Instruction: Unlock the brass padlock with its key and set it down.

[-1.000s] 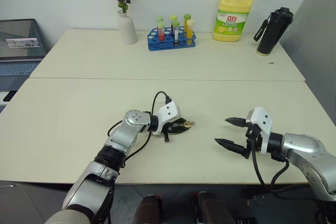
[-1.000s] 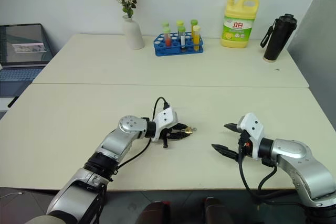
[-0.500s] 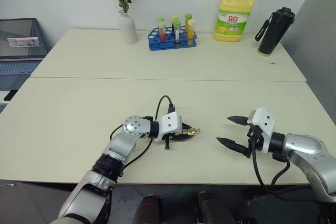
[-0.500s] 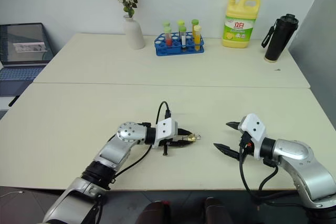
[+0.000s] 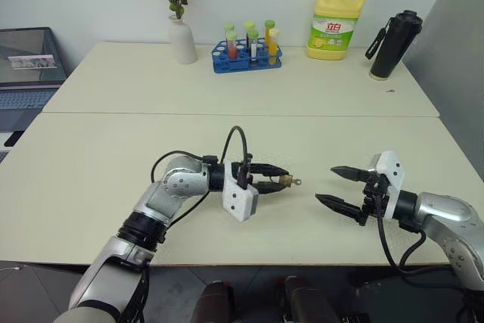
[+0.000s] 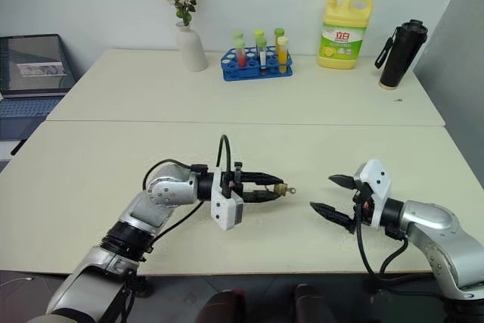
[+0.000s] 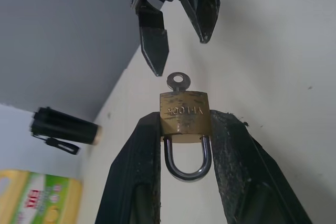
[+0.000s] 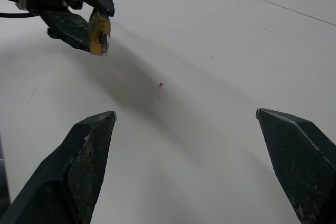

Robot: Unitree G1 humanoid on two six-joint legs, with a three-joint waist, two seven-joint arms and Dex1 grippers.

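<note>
Padlock [image 7: 184, 117] is clamped by its flat brass sides between the two black fingers [image 7: 137, 166] of the left end effector [image 5: 274, 181], held in the air above the surface [image 5: 113, 149] near its front edge, about midway along it. Its shackle [image 7: 187, 161] looks closed and points back toward the wrist; the key [image 7: 178, 82] sits in the bottom of the body, its round bow sticking out toward the right end effector [image 5: 339, 189]. So the padlock's long axis runs roughly level, along the left fingers, across the front edge from left to right.

The right end effector hovers just beside the key bow, apart from it, with its fingers spread wide and nothing between them.

By my judgement the padlock is small, rigid and light, with smooth metal faces that could slip or twist in the grip once turning force goes through the key. The bow is thin and tiny; it is best pinched flat across its two faces, squarely in line with the shaft, so the turn does not lever the body out.
</note>
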